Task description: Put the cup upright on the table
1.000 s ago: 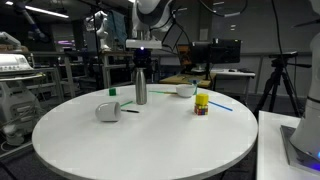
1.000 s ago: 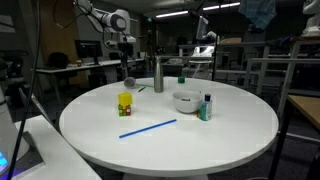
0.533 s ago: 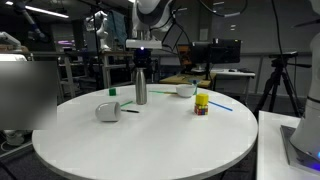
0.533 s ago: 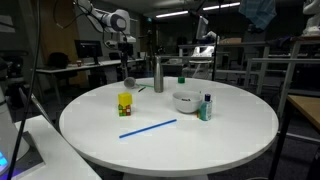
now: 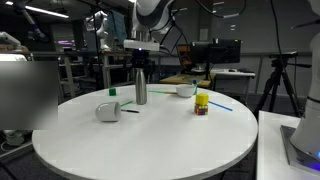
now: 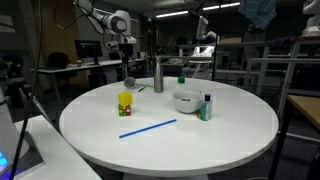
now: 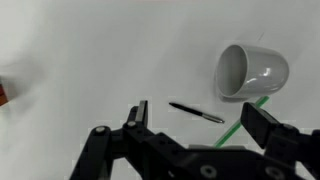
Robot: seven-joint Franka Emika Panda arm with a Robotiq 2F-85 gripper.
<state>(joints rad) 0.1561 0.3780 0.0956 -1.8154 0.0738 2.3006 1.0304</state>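
Note:
The pale grey-white cup [image 5: 107,111] lies on its side on the round white table [image 5: 150,140]. In the wrist view the cup [image 7: 250,72] is at the upper right with its mouth facing left. It shows small and dim at the table's far edge in an exterior view [image 6: 129,83]. My gripper [image 7: 200,122] is open and empty, high above the table. The cup is beyond and beside the right finger, well apart from it. The gripper also shows in both exterior views [image 5: 140,58] [image 6: 124,62].
A black pen [image 7: 197,111] and a green straw [image 7: 240,118] lie beside the cup. A steel bottle [image 5: 140,87], a white bowl [image 5: 186,90], a yellow object [image 5: 202,103], a blue straw [image 6: 148,128] and a small bottle [image 6: 206,107] are on the table.
The gripper has edged slightly sideways above the table. The cup and the other objects have not moved.

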